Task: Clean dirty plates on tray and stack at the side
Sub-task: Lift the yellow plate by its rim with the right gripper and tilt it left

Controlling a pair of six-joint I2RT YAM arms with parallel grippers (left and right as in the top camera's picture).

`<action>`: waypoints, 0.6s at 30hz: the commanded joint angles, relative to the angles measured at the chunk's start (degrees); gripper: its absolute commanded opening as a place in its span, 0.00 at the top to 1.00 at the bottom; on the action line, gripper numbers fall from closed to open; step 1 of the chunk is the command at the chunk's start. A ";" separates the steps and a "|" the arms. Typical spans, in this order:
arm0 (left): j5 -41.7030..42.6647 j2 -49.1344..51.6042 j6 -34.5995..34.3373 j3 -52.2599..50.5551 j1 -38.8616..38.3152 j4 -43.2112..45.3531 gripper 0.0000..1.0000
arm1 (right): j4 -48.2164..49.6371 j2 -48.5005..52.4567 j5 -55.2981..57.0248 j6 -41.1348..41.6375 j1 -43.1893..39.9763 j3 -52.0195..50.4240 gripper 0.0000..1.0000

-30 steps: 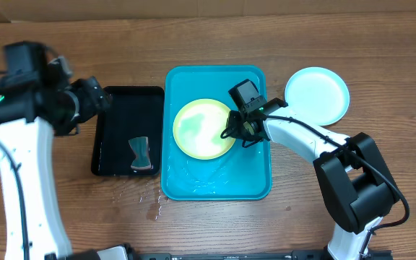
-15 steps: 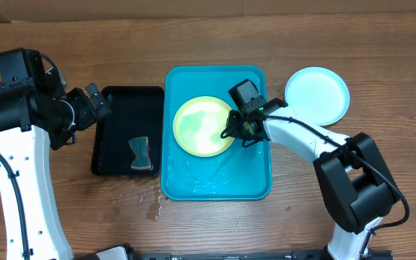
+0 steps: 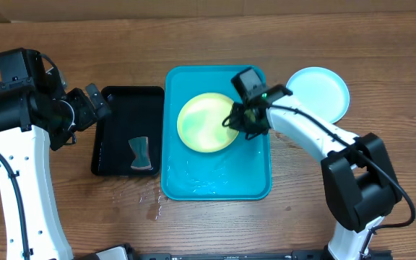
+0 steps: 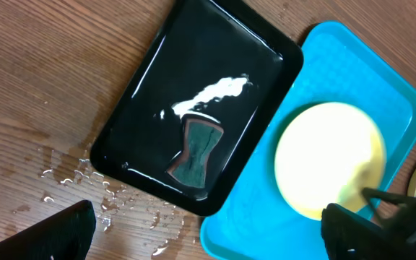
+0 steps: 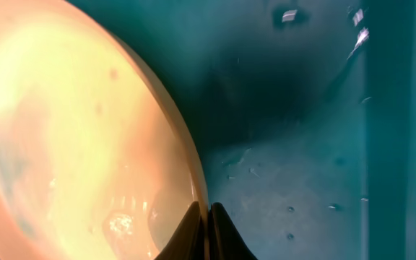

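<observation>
A pale yellow-green plate is in the turquoise tray, tilted, its right rim raised off the floor. My right gripper is shut on that rim; in the right wrist view the fingertips pinch the thin edge of the plate above the wet tray floor. A light blue plate lies on the table right of the tray. My left gripper hangs open by the black tray's left far corner, holding nothing; the left wrist view shows its gripper wide, with the plate and trays beyond it.
A black tray left of the turquoise one holds water and a dark sponge, also seen as the sponge in the black tray. Water drops lie on the wood in front of it.
The right gripper has closed fully on the plate's rim and moved up toward the far side, tipping and shifting the plate. The left arm drew back a little early on, then stayed put.
</observation>
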 commanded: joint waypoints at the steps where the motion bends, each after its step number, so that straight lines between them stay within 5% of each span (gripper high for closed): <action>1: -0.59 0.28 -0.98 -0.31 -0.22 0.09 0.00 | -2.80 -2.01 -0.28 -1.33 -0.59 7.28 0.96; 7: -0.59 0.28 -0.98 -0.31 -0.22 0.09 0.00 | -5.60 -2.01 -1.18 -0.35 0.94 14.10 0.96; 18: -0.59 0.28 -0.98 -0.31 -0.22 0.09 0.00 | 5.57 -0.24 6.86 5.57 11.02 13.99 0.96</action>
